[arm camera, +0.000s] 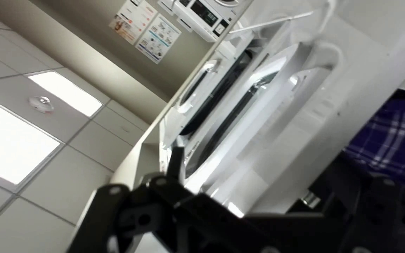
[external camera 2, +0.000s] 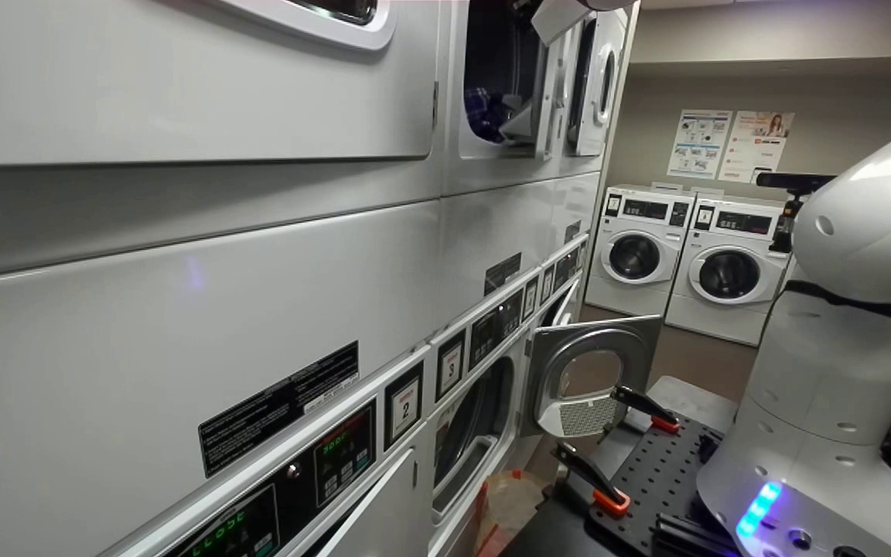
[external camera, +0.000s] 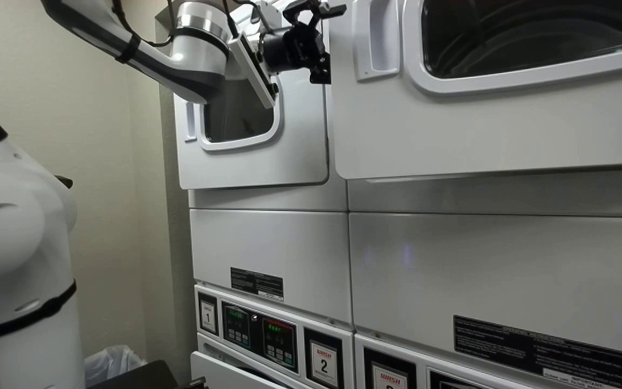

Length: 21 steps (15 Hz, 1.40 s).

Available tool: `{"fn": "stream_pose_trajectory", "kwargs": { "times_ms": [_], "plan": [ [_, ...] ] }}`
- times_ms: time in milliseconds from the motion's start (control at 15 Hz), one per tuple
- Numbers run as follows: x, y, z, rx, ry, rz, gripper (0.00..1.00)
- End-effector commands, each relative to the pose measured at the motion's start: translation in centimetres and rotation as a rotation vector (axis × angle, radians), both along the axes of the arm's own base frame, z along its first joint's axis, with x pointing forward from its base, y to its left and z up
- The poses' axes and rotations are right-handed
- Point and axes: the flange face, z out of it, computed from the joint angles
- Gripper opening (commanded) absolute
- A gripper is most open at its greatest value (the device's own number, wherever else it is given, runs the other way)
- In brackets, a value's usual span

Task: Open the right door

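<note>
The right door [external camera: 484, 135] is a large white panel with a dark round window and a recessed handle on its left. It stands partly open; in an exterior view its edge [external camera 2: 547, 116] juts out from a dark drum opening. It fills the middle of the wrist view [arm camera: 280, 168] at a slant. My gripper [external camera: 328, 46] is at its left edge. Its fingers [arm camera: 258, 168] are spread, one on the door's outer side, one on the inner side. The inner fingertip is dark and hard to make out; whether the fingers touch the door, I cannot tell.
A closed white door [external camera: 300, 162] with a smaller window is to the left. Purple plaid cloth [arm camera: 389, 137] lies in the drum. Farther along, another upper door [external camera 2: 596, 100] stands open. Below, a washer door [external camera 2: 639, 348] is swung out near a black table [external camera 2: 646, 480] with clamps.
</note>
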Motion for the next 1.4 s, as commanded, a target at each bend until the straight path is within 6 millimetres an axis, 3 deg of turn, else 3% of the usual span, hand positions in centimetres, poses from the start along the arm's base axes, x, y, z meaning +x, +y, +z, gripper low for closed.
{"fn": "stream_pose_trajectory", "kwargs": {
  "times_ms": [0, 467, 1000, 1333],
  "plan": [
    [-1.6, -0.8, 0.4, -0.046, -0.024, -0.14, 1.0],
    [-4.4, -4.2, 1.3, -0.104, -0.054, -0.408, 1.0],
    [-7.0, -11.3, 2.7, -0.187, -0.059, -0.66, 1.0],
    [-8.6, -14.5, 3.2, -0.204, -0.057, -0.762, 1.0]
  ]
}}
